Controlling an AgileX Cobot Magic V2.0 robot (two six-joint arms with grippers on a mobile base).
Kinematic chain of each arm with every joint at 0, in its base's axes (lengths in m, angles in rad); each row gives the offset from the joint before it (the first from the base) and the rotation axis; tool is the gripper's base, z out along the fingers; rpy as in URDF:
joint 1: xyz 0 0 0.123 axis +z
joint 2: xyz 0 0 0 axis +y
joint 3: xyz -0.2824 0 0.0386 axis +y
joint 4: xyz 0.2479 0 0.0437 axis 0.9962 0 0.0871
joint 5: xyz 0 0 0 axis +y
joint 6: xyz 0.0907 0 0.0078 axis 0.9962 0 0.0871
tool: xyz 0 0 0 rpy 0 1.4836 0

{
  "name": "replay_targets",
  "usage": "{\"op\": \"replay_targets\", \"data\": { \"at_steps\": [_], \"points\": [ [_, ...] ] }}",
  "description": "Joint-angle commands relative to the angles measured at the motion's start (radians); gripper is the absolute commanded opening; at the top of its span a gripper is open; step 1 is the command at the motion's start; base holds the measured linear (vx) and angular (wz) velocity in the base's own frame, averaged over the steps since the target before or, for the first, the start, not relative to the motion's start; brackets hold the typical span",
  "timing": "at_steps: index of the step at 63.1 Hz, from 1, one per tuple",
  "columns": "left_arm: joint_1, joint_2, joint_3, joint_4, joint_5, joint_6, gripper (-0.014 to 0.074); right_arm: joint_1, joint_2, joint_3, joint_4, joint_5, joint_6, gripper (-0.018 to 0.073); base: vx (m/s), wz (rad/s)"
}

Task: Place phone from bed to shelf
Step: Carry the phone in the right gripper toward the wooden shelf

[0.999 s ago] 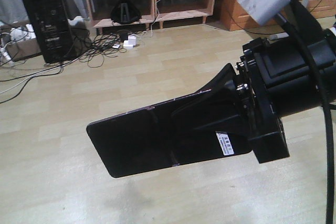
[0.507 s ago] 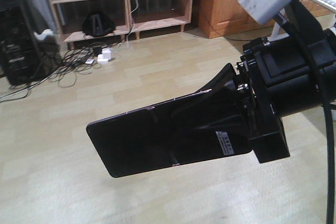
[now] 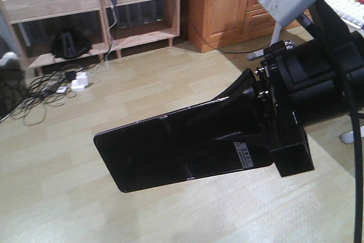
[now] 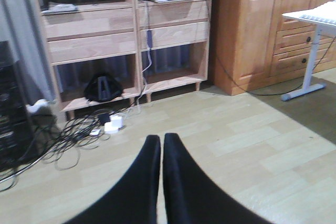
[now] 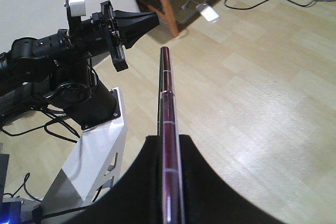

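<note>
Your right gripper is clamped on the phone, which sits in the middle of the front view, held in the air over the pale plank floor. The black slab juts out toward the left of that frame, its crease line running across the middle and its small white sticker close to the gripper body. In the right wrist view you see the phone edge-on, a thin rose-tinted strip rising from the bottom centre, with the black fingers pressed against both of its faces. Your left gripper has its two fingers pressed together with nothing between them, at the bottom centre of the left wrist view; the same gripper shows at the upper left of the right wrist view, pointing right. The shelf fills the upper left of the left wrist view, well apart from the phone, with a dark object in its lower left compartment. Tangled cables lie on the floor in front of it, and an orange-brown cabinet stands at its right.
</note>
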Motion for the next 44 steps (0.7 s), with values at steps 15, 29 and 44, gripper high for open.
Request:
{"op": "replay_targets", "data": {
  "at_steps": [15,29,44],
  "points": [
    [0.001,-0.007,0.006,-0.009,-0.074,0.000,0.0001,0.000,-0.026,-0.026,0.068,0.037,-0.002,-0.0002,0.39,-0.21],
    [0.001,-0.007,0.006,-0.009,-0.074,0.000,0.0001,0.000,-0.026,-0.026,0.068,0.037,-0.002,-0.0002,0.40,-0.20],
    [0.001,-0.007,0.006,-0.009,-0.074,0.000,0.0001,0.000,-0.026,-0.026,0.069,0.037,-0.002,-0.0002,0.42,-0.13]
  ]
}}
